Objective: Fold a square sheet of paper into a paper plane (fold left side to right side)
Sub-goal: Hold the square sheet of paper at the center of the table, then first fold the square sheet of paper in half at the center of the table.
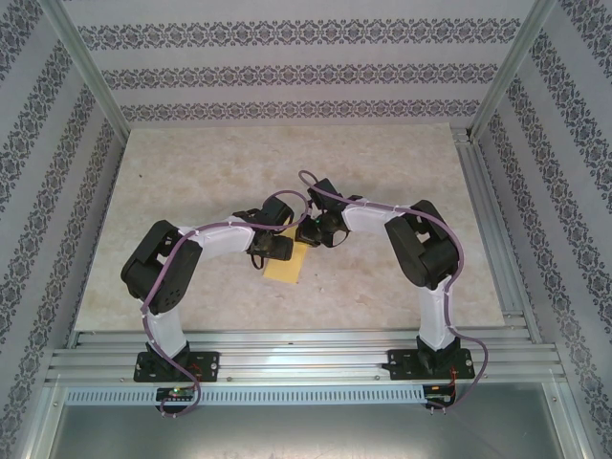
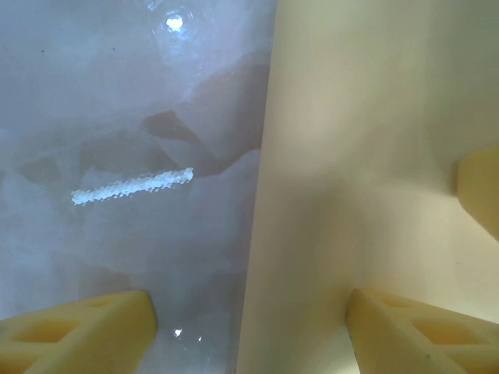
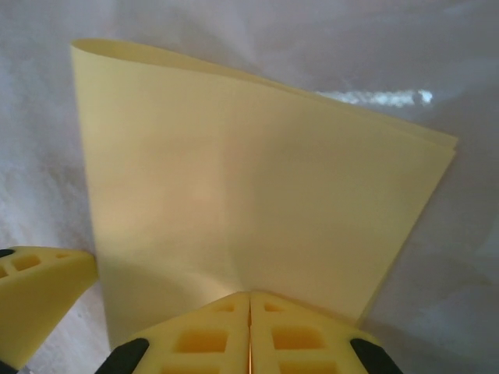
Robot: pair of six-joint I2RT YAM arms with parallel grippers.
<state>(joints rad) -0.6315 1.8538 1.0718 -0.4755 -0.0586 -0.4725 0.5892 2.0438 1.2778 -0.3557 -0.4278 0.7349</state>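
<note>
Right wrist view: the right gripper (image 3: 249,300) has its two yellow fingers pressed together with no gap, meeting at the near edge of the square sheet of paper (image 3: 249,171), which seems to be pinched between them. From this angle the sheet is doubled over. Two layers show along its right-hand edge, and a soft, rounded bend, not a sharp crease, curves along the top left. The mustard-yellow face is plain and smooth, lifted a little off the pale surface (image 3: 468,93). At the lower left a third yellow finger (image 3: 39,288) stands just beside the sheet's edge.

The left wrist view gives what that angle cannot: the left gripper (image 2: 251,304) stands wide, one finger over the bare glossy surface and the other over the paper, so the sheet's straight left edge runs up between them. Whether either finger presses on the paper I cannot tell. A yellow finger tip juts in from the right edge of that view, above the sheet.

The top external view alone sets out the whole layout. Both arms bend inward and their grippers meet near the middle of the surface. The sheet shows as a small yellow patch between and just near of them, with the left gripper at its left and the right gripper at its far right.
</note>
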